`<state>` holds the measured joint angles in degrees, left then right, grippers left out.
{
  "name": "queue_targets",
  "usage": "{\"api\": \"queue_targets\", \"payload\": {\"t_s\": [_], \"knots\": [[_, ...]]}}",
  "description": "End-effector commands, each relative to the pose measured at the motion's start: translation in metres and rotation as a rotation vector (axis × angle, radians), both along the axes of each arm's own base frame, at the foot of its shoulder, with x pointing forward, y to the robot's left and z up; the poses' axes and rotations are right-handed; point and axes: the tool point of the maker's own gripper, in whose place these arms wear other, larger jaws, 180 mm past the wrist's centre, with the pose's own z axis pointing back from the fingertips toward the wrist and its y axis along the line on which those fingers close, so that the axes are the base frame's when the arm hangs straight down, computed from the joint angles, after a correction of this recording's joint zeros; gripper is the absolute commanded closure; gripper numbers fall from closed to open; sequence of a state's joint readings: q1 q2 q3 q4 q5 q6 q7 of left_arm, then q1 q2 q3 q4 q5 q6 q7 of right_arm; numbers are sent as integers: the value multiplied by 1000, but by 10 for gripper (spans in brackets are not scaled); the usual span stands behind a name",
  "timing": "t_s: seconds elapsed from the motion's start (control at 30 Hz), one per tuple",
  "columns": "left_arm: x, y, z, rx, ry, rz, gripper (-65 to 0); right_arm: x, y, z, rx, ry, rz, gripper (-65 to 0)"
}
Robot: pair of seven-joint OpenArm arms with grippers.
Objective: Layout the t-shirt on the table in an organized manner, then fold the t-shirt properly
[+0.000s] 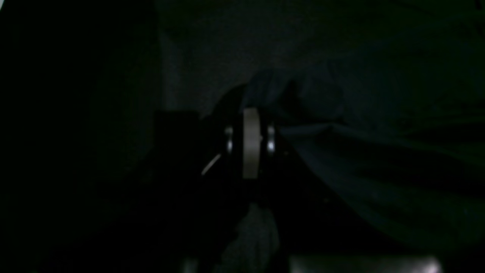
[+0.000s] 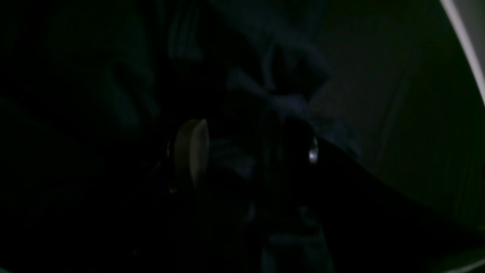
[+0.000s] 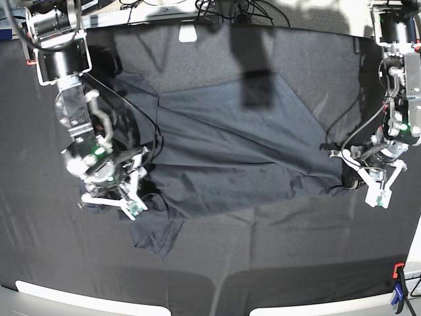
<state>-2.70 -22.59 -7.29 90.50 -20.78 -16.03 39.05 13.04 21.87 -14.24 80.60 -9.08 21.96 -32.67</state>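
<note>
The dark slate-grey t-shirt (image 3: pixel 230 158) lies mostly spread over the middle of the black-clothed table (image 3: pixel 276 257), with its near-left part bunched and a flap hanging toward the front. My left gripper (image 3: pixel 352 178) is at the shirt's right corner. In the dim left wrist view its pads (image 1: pixel 250 142) are pressed together with t-shirt (image 1: pixel 341 151) fabric running out from the tips. My right gripper (image 3: pixel 135 191) sits over the bunched left edge. In the right wrist view it (image 2: pixel 250 140) stands open, with folds of the t-shirt (image 2: pixel 284 102) between and beyond its fingers.
A blue and red clamp (image 3: pixel 398 283) grips the tablecloth at the front right corner. A white block (image 3: pixel 189 33) and cables (image 3: pixel 223 8) lie along the far edge. Both wrist views are very dark.
</note>
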Motion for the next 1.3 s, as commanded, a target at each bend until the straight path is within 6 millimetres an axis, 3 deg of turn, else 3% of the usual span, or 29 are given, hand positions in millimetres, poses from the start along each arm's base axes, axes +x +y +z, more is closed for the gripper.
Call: {"api": "queue_targets", "payload": {"t_s": [0.0, 0.3, 0.5, 0.8, 0.87, 0.97, 1.1, 1.27], "knots": [[10, 4, 20, 6, -63, 2, 0, 16, -10, 20, 1, -79, -44, -309], [10, 4, 20, 6, -63, 2, 0, 20, -27, -7, -13, -59, -58, -309], [10, 4, 20, 5, -63, 2, 0, 27, -16, 0, 27, -99, -31, -310], [10, 4, 20, 5, -62, 2, 0, 21, 5, -4, 64, -65, 78, -302], [10, 4, 20, 5, -62, 2, 0, 21, 5, -4, 64, -62, 78, -229], [10, 4, 20, 5, -63, 2, 0, 22, 4, -2, 78, -70, 59, -22], [8, 4, 18, 6, -57, 2, 0, 27, -5, 2, 144, -93, -53, 0], [-2, 4, 6, 5, -27, 3, 0, 33, -46, 12, 93, -133, -206, 0]]}}
